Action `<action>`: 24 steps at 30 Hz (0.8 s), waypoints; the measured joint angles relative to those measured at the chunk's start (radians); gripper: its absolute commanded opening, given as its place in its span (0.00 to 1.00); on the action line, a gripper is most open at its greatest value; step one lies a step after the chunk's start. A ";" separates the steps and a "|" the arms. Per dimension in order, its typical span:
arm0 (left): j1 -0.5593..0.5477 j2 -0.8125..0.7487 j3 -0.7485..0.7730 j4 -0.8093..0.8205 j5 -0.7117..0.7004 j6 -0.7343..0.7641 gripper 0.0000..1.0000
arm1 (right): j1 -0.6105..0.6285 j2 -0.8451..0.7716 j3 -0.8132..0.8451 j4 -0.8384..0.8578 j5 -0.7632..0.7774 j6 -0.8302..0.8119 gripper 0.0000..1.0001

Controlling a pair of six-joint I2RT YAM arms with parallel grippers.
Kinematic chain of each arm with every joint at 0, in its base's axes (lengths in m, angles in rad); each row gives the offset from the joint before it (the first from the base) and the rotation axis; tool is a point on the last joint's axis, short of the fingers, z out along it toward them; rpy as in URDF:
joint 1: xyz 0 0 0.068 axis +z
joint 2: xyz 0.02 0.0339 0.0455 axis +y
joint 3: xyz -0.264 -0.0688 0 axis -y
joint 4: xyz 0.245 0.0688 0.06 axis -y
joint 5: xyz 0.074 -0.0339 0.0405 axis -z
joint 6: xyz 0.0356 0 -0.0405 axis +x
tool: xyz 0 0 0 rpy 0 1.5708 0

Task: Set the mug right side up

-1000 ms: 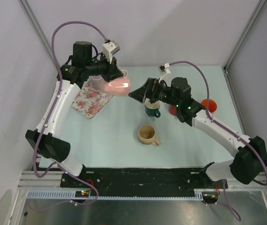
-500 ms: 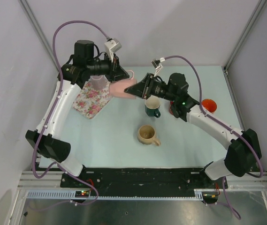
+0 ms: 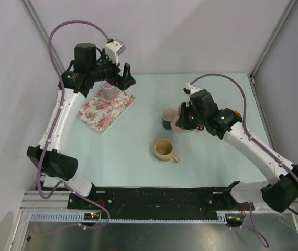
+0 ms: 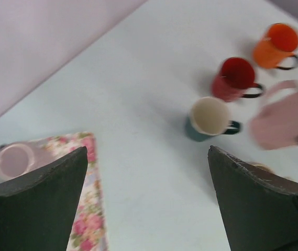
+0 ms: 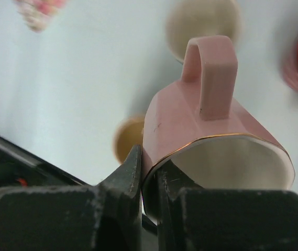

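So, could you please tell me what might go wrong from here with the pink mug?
1. The right gripper pinches the pink mug only by its rim wall, so it could pivot or slip.
2. It is close beside the teal mug; setting it down might knock that one.

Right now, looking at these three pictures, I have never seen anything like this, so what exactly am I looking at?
Two robot arms are bolted at the near edge of a pale table. The wide picture comes from a fixed camera above; the other two from a camera on each wrist. The left gripper is open and empty, near a flowered mat with a small pink cup on it. The right gripper pinches the rim of a pink mug, held in the air. Standing on the table: a teal mug, a red mug, an orange mug and a tan mug, all open side up.
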 measured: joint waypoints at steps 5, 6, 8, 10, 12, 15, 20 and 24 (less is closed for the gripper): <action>0.039 0.003 -0.018 0.004 -0.182 0.084 1.00 | -0.004 -0.027 0.082 -0.361 0.177 -0.050 0.00; 0.045 0.007 -0.018 0.004 -0.219 0.099 1.00 | -0.004 -0.031 0.085 -0.421 0.205 -0.048 0.00; 0.056 0.021 -0.018 0.006 -0.272 0.112 1.00 | -0.005 -0.034 0.075 -0.501 0.232 -0.039 0.00; 0.069 0.045 -0.018 0.012 -0.321 0.119 1.00 | -0.007 -0.048 0.025 -0.536 0.238 -0.029 0.00; 0.085 0.084 -0.018 0.016 -0.375 0.119 1.00 | -0.013 -0.060 -0.040 -0.540 0.231 -0.021 0.00; 0.106 0.146 -0.018 0.018 -0.444 0.117 1.00 | -0.020 -0.060 -0.153 -0.507 0.203 -0.008 0.00; 0.143 0.247 -0.018 0.018 -0.517 0.098 1.00 | -0.025 -0.001 -0.244 -0.431 0.166 -0.002 0.00; 0.180 0.328 0.016 0.012 -0.554 0.061 1.00 | -0.028 0.039 -0.264 -0.354 0.145 0.000 0.00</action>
